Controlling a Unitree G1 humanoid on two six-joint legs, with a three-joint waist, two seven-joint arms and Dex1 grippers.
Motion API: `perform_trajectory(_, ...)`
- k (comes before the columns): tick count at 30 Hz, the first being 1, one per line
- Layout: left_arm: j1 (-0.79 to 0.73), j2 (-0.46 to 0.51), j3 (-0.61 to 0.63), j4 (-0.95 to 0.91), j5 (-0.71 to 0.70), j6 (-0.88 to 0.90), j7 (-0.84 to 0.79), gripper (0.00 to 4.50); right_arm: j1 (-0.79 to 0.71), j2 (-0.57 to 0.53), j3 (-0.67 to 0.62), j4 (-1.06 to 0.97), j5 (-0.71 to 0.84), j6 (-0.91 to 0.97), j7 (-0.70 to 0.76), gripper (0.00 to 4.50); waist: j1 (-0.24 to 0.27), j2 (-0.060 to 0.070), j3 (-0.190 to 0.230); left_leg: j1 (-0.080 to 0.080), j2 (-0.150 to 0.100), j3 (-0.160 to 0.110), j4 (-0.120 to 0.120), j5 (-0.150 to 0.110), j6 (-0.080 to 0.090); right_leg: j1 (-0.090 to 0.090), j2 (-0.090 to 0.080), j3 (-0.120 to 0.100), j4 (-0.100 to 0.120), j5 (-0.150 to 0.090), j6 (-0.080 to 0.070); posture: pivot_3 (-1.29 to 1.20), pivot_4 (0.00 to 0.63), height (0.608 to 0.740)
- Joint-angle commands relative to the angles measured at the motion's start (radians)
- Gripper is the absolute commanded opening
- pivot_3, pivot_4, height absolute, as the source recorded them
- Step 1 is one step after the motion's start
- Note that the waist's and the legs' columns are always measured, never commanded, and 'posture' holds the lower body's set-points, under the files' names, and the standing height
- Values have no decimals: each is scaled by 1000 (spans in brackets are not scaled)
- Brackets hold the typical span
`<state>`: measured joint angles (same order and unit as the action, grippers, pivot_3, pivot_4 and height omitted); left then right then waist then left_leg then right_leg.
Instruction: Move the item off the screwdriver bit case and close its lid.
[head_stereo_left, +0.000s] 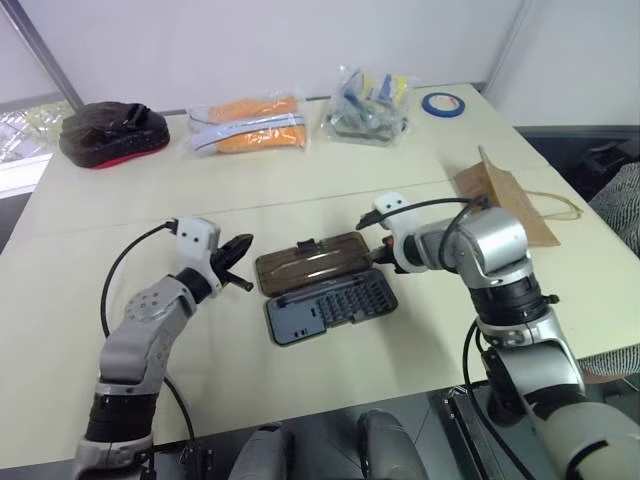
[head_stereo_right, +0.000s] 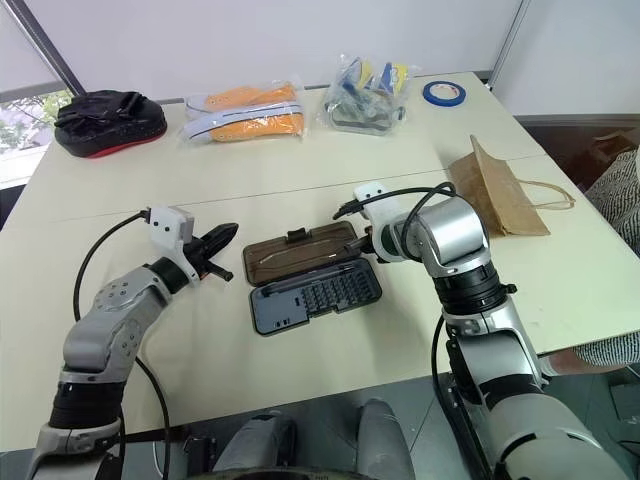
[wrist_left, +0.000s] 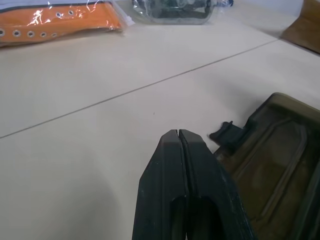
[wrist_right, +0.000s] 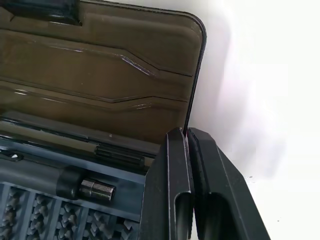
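The screwdriver bit case lies open in the middle of the table, with rows of bits showing in its dark grey tray. Its smoky-brown lid lies flat on the far side of the tray, latch tab pointing away. The brown paper bag lies flat on the table to the right, apart from the case. My right gripper is shut, its tips at the lid's right edge close to the hinge. My left gripper is shut and empty, hovering just left of the lid's latch corner.
Along the far edge lie a black-and-red pouch, orange-filled clear packets, a clear bag of blue and yellow items and a blue tape roll. A seam crosses the tabletop behind the case.
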<state>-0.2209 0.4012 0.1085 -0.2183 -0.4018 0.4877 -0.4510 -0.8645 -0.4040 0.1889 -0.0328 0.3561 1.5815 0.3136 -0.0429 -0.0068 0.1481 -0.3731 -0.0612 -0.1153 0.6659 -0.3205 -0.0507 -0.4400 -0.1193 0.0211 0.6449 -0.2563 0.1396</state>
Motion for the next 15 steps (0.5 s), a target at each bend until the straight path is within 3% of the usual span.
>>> perform_trajectory(1,-3,10,21,-45,-2,-9,1,0,23,-17,35,-5,101,33,-19,48,1,0,0,0,0,0,0,0,0,0,0,0,0,0,0,0,150,740)
perform_trajectory(15,-17,10,12,-30,3,-13,-4,0,83,-149,-23,-51,400,33,-248,48,33,0,0,0,0,0,0,0,1,7,0,-2,-11,0,0,0,150,740)
